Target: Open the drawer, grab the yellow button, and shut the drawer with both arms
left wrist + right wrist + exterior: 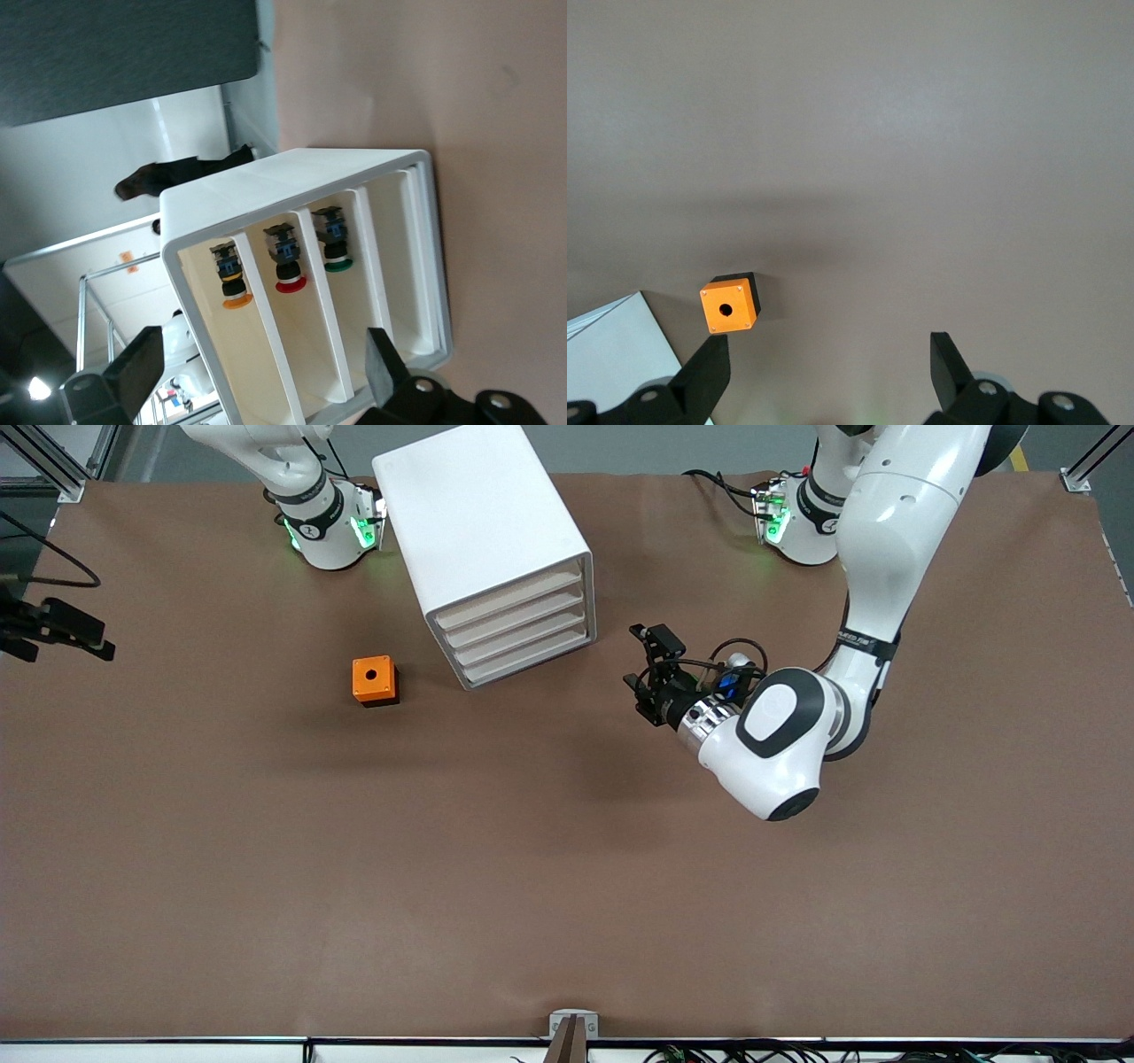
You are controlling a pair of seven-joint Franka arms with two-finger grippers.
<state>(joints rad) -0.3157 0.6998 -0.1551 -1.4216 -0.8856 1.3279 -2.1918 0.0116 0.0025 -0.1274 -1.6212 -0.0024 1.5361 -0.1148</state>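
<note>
The white cabinet (pixel 483 522) stands between the arms' bases, and all four drawers are open at the front. The topmost drawer (pixel 514 593) faces my left gripper (pixel 638 657), which is open and empty, level with the drawer fronts and a short way in front of them. In the left wrist view my left gripper (pixel 259 376) frames the top drawer (pixel 239 354), where the orange-capped button (pixel 232 279) shows inside. My right gripper (pixel 826 372) is open and empty, high over the table near the orange cube box (pixel 728 307). It shows in the front view.
The orange cube box (pixel 374 680) with a hole sits beside the cabinet toward the right arm's end. A red-capped part (pixel 285 266) and a green-capped part (pixel 332 243) lie in the two drawers below. My right gripper (pixel 53 633) juts in at the table's edge.
</note>
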